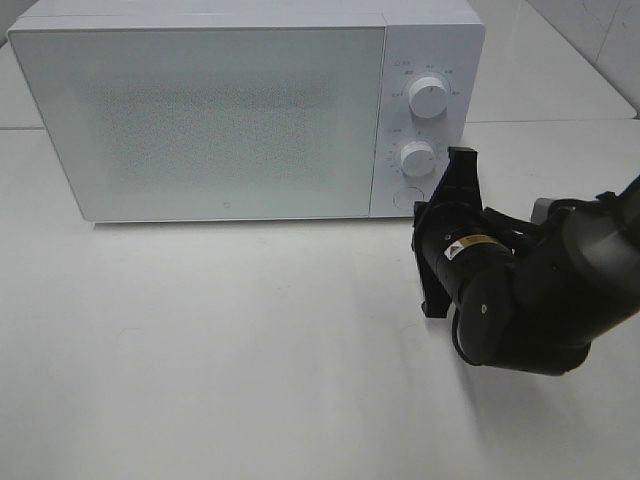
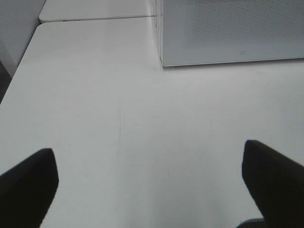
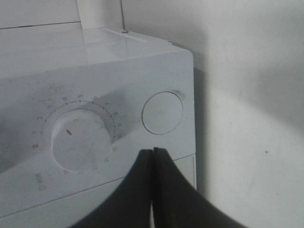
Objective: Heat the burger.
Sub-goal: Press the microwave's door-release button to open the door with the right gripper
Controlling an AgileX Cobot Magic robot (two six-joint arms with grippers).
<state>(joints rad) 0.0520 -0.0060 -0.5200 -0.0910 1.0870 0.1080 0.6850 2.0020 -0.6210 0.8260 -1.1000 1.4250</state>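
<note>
**Clenched tip aimed at the microwave's round button**

Right end effector (image 1: 462, 158) clenched, fingers pressed flat together with nothing between them, forming one blunt point. Probably held this way for pushing rather than gripping. Just ahead of the tips, the round button (image 3: 163, 112) at the foot of the control panel of the microwave (image 1: 230, 110). Just to one side of the tips, the lower dial (image 3: 83, 140) with its small red mark. Farther along the panel, well beyond the tips, the upper dial (image 1: 429, 97). Close to the panel, and judging by the wrist view apart from it, though contact cannot be ruled out.

Left end effector (image 2: 148, 164) released, fingers spread wide and empty, hanging over bare counter (image 2: 118, 95), with the microwave's lower front edge well ahead of it. Likely parked clear of the panel during the other arm's work.

No sign of the burger in any view. Ahead of both end effectors, the door (image 1: 200, 120), closed and frosted, with nothing legible through it. By judgement, most likely already inside and waiting on the controls; impossible to confirm.

Also hard to make out: the button in the high view, half covered by the right end effector; the dial settings and scale figures, too small to read with confidence; the left arm itself, absent from the high view.
</note>
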